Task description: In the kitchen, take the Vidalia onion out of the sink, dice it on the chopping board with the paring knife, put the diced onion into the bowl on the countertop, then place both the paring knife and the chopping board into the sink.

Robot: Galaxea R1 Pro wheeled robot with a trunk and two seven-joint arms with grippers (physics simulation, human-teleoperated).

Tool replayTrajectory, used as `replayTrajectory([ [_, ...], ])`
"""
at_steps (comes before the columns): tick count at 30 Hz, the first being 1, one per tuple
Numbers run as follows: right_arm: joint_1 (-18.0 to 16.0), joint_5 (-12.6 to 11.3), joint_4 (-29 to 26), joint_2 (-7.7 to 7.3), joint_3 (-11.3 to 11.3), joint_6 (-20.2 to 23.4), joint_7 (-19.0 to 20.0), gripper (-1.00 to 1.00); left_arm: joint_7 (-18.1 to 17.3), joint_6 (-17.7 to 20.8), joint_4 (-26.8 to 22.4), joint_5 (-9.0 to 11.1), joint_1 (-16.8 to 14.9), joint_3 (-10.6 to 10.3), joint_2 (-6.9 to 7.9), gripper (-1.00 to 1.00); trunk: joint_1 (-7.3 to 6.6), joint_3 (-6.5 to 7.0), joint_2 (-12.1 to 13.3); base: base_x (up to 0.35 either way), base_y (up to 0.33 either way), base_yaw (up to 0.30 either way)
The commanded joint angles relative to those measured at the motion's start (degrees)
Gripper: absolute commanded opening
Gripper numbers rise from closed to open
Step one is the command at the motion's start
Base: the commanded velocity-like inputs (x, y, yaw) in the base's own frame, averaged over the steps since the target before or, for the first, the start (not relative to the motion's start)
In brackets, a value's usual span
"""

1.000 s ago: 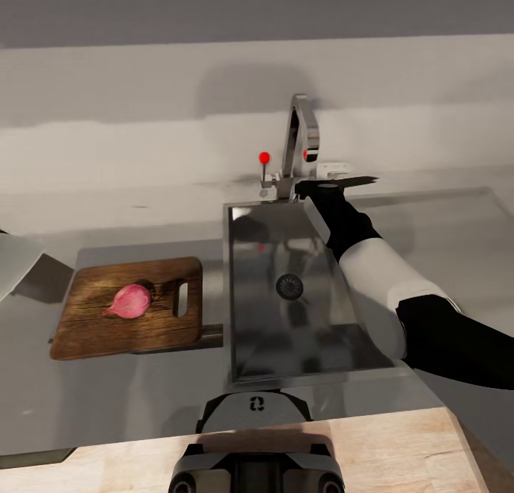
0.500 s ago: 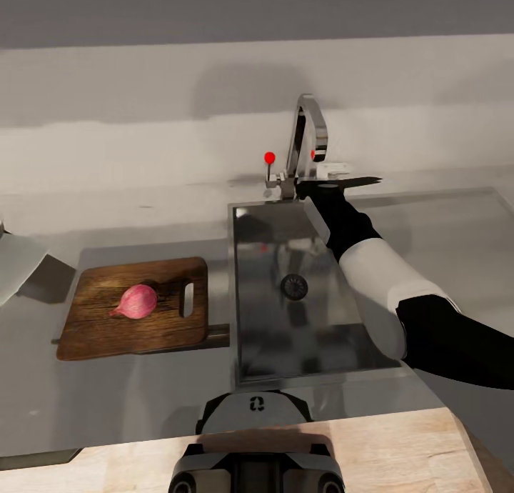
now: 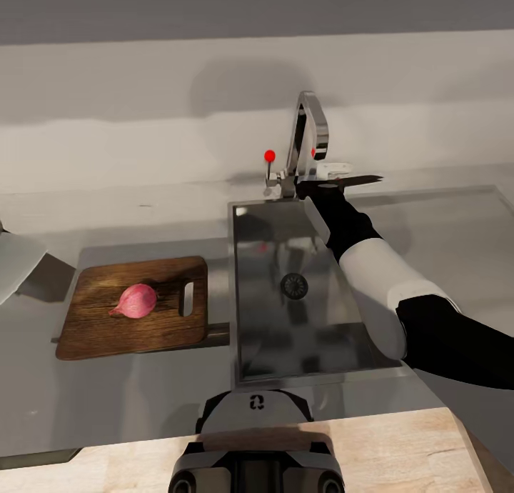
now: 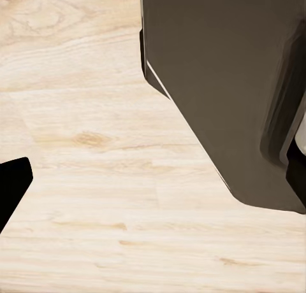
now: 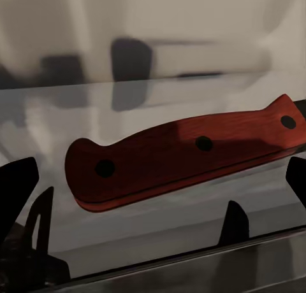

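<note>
The paring knife (image 5: 185, 150) lies flat on the countertop (image 3: 442, 228) behind the sink (image 3: 243, 293), next to the faucet (image 3: 311, 132). Its dark blade (image 3: 364, 180) points right. My right gripper (image 3: 327, 184) reaches over the sink to it and stands open, with the reddish handle lying between the dark fingertips (image 5: 16, 181). The pinkish Vidalia onion (image 3: 135, 299) rests on the brown chopping board (image 3: 100, 329), left of the sink. A white shape cut off at the left edge looks like the bowl (image 3: 14, 264). A black fingertip (image 4: 9, 188) of my left gripper hangs over the wooden floor.
The sink basin holds just its round drain (image 3: 293, 286). A red-tipped lever (image 3: 269, 156) stands beside the faucet. A pale wall rises behind the counter. A dark cabinet front (image 4: 217, 83) is close to my left arm. Light wooden floor (image 3: 400, 450) runs below the counter edge.
The whole picture slid slightly to the right a second ago, so the camera moved. My right gripper has stayed at the knife behind the sink. The onion and board have not moved.
</note>
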Motion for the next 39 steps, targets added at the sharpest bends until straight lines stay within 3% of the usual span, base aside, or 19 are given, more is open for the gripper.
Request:
replayTrajectory([
  [1,-0.03,-0.50,-0.03,0.00,0.25,0.27,-0.30,1.00,0.08,-0.40,0.25,0.36,-0.07,-0.47,-0.05,1.00,0.03,-0.07,-0.08,0.000,0.000,0.000],
  [39,-0.02,-0.32,0.05,0.00,0.16,0.27,-0.45,1.00,0.08,-0.33,0.25,0.36,-0.07,-0.47,-0.05,1.00,0.03,-0.08,-0.08,0.026,0.000,0.000],
])
